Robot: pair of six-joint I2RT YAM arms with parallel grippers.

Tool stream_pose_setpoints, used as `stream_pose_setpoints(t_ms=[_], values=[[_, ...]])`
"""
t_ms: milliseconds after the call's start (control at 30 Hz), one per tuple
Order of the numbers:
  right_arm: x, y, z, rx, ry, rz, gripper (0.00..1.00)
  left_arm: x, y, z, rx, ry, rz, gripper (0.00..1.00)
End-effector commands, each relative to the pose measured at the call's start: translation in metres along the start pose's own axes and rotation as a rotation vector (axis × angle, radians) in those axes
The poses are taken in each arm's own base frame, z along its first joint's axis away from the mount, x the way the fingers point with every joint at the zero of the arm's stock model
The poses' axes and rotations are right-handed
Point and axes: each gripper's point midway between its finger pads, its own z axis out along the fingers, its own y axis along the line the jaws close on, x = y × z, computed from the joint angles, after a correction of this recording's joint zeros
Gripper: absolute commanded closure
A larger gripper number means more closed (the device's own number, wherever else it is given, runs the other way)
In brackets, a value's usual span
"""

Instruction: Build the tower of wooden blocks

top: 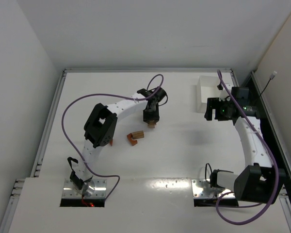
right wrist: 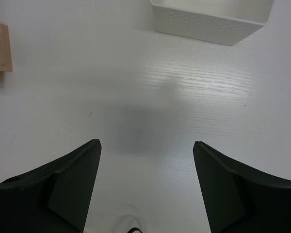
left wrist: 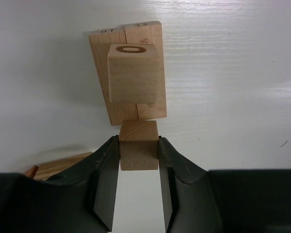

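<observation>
Left pincer (left wrist: 138,148) holds a small cube (left wrist: 138,138), just short of the tower (left wrist: 136,58).
Its jaws are nearly closed and squeeze the cube on both sides, and the front of the cube sticks out past the tips. Right ahead of the pincer, the tower so far is two flat bars (left wrist: 99,77) side by side on the bench (left wrist: 233,97), with one fat block (left wrist: 136,82) on top. I think the step in hand is adding the cube to the tower. The next move calls for lifting the cube above the fat block, lining it up square, and letting go softly so nothing slides. Spare pieces (top: 136,137) lie to this pincer's left and a bit back. The right pincer (right wrist: 145,155) is wide open and holds nothing. A white tray (right wrist: 208,22) sits ahead of it.
</observation>
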Motion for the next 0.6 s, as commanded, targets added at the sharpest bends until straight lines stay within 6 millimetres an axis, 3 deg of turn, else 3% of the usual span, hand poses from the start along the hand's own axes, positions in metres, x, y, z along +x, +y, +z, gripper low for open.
stream_pose_setpoints(t_ms=[0, 567], values=[[-0.009, 0.004, -0.004, -0.009, -0.049, -0.011, 0.26, -0.017, -0.003, -0.003, 0.003, -0.055, -0.042, 1.0], [0.001, 0.004, -0.002, -0.011, -0.029, -0.007, 0.26, -0.032, -0.012, -0.017, 0.001, -0.137, -0.025, 1.0]])
